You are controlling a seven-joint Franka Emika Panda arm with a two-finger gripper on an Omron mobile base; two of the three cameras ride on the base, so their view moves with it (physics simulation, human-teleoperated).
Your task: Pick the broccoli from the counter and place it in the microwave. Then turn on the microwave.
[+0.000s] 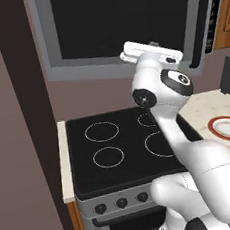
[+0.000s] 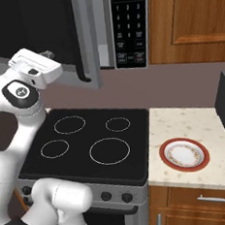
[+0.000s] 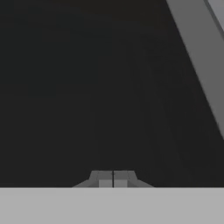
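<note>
Gripper (image 3: 113, 179) pressed together, nothing between the fingertips, pointed close at the dark glass door of the microwave (image 2: 86, 48). Door swung partly out from the keypad, above the cooktop (image 2: 88, 141). Red-rimmed plate (image 2: 184, 154) bare, near the front edge of the counter (image 2: 203, 125), just right of the cooktop. Broccoli possibly inside the microwave; cavity too hidden by the door to tell.

Lighting was flat and even, typical render look, with no hard shadows or glare anywhere. The microwave (image 1: 127, 20) door glass came out near black. Everything looked slightly soft and low-res, and the hand view was really dim, just murky dark grey.
</note>
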